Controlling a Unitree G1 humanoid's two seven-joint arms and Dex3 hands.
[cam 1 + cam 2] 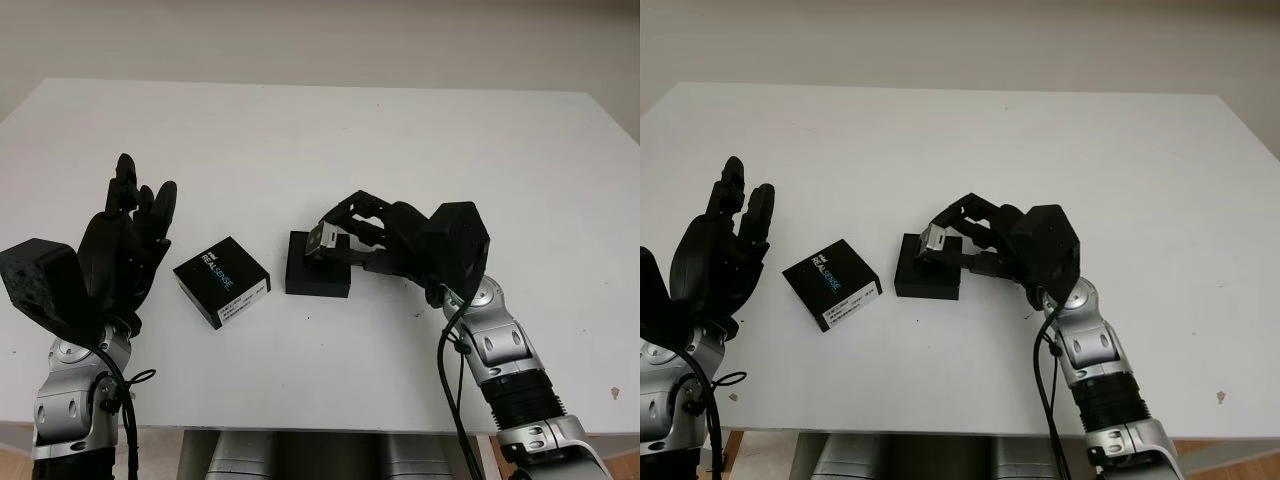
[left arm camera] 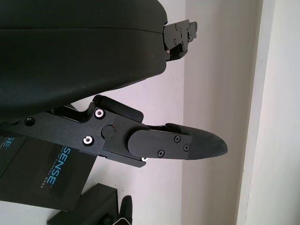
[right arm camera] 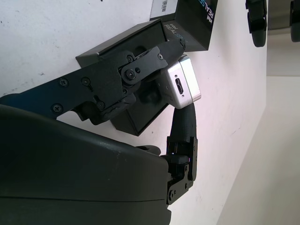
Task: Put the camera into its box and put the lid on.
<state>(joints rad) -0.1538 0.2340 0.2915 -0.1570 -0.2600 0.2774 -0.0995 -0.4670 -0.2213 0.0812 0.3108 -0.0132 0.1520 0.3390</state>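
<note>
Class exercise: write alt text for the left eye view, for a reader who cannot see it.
The robot's right hand holds a small silver camera just above an open black box near the middle of a white table. Beside the box, toward the robot's left, lies its black RealSense lid, and the open left hand is raised beside the lid.

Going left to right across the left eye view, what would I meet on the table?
Left hand, open → box lid printed RealSense → open black box → silver camera held over it → right hand.
</note>
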